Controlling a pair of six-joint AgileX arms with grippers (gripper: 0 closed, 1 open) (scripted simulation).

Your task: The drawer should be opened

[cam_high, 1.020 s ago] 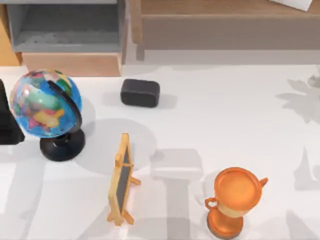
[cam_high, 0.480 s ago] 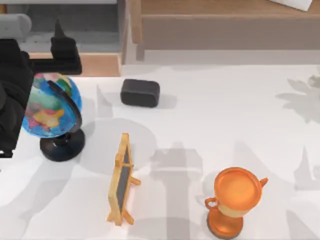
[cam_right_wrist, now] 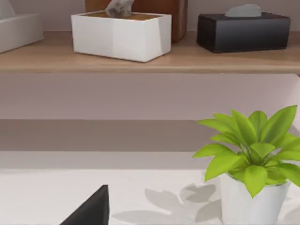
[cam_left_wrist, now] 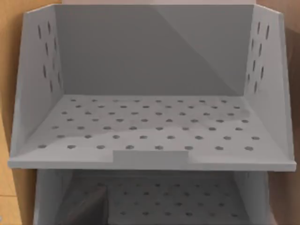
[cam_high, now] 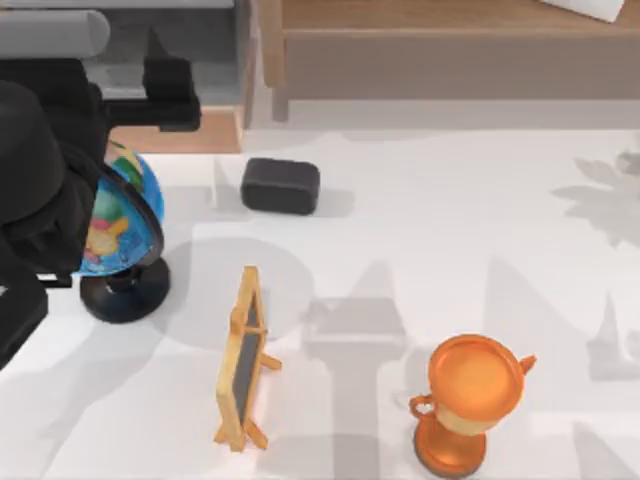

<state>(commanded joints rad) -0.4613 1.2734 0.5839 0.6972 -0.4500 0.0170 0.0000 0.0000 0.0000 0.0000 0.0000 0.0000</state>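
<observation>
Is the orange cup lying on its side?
No, in the top view the orange cup stands upright on its base on the table, with its open bowl facing up.

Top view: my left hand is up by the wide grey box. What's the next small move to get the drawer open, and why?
Probably shift the left hand toward the top view's left. It hangs over the wide grey box, and its wrist camera looks into that box's perforated floor, while the drawer is the narrow orange-tan sliver further left. The right arm is idle, facing the shelf.
</observation>
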